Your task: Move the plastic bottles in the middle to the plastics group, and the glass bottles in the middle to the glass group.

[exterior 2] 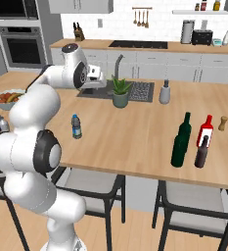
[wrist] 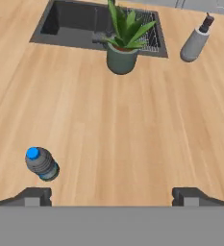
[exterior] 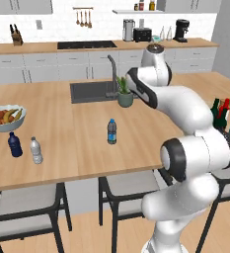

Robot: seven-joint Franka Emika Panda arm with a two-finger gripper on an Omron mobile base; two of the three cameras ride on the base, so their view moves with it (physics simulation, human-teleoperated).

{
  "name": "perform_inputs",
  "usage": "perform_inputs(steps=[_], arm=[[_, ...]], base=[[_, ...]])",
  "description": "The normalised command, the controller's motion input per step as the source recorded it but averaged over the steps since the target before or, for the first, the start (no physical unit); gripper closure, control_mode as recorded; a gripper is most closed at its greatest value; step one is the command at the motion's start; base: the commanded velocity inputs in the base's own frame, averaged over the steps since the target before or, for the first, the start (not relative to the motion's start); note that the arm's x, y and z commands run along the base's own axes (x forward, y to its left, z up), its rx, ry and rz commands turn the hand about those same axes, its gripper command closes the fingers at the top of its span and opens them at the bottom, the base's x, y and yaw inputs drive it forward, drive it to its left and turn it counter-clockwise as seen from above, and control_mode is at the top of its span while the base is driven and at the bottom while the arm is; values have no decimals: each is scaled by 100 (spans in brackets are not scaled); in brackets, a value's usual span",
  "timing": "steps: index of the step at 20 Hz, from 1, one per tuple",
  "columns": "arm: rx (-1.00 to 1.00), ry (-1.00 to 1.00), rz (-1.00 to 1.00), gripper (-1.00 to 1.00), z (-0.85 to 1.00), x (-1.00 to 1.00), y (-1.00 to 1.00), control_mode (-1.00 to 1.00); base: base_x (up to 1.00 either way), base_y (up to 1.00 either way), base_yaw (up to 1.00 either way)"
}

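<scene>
In the left base view, the water bottle [exterior: 112, 131] is standing alone mid-bench, well apart from the navy bottle [exterior: 15, 145] and clear bottle [exterior: 36, 150]. In the right base view, the green bottle [exterior 2: 181, 140] and brown bottle [exterior 2: 202, 151] are standing by the red bottle [exterior 2: 206, 131]. In the hand view, the tool [wrist: 111, 197] is hanging wide open and empty, so I think it is starting on the potted plant and needs to move out to it.

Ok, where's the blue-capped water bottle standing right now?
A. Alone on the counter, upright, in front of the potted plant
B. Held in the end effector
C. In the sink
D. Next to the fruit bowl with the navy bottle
A: the water bottle stands upright and alone on the counter, nearer the robot than the potted plant; the end effector is open and empty.
</scene>
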Motion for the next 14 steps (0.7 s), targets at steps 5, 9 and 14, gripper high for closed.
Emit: perform_inputs(steps=[5, 9, 14], arm=[[1, 18, 10, -100, -29, -67, 3, -100], [19, 0, 13, -100, -54, -63, 0, -100], [21, -3, 14, -100, -94, -12, 17, -100]], base=[[0, 0, 0], [0, 0, 0], [0, 0, 0]])
